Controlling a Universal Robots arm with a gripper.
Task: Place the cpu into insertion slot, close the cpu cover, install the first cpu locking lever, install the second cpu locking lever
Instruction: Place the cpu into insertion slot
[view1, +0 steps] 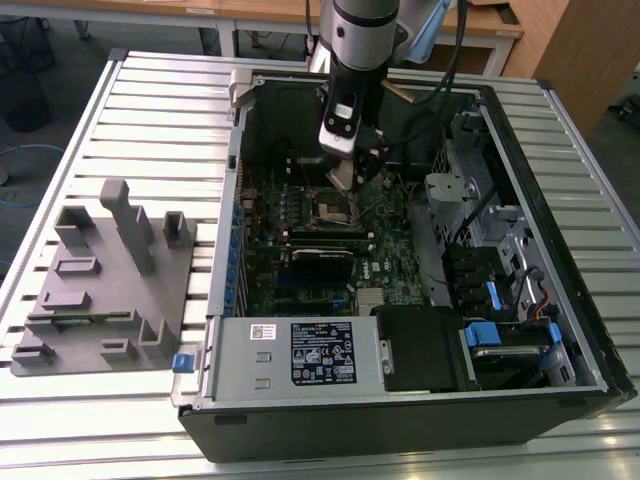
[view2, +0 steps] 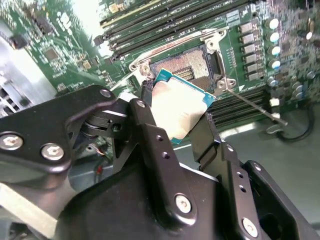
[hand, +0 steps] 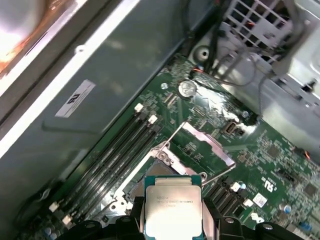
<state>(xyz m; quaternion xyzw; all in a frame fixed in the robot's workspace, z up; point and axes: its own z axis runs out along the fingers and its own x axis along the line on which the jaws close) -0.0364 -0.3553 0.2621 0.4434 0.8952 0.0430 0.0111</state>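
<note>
Cpu (view2: 181, 102) hangs just above the insertion slot (view2: 192, 67), pinched at two opposite edges by the gripper (view2: 175, 114). It seems light, stiff and thin, yet fragile underneath, so an edge hold is safest. The cpu cover (hand: 207, 145) stands raised beside the slot.

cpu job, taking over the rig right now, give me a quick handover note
The tool is shut on the cpu, gripping its edges.
The cpu hangs over the empty insertion slot, not seated.
The cpu cover stands open, and a locking lever sticks out unlatched.
Done: cpu grasped and at the slot.
Left: seating it, closing the cover, both levers.
</note>
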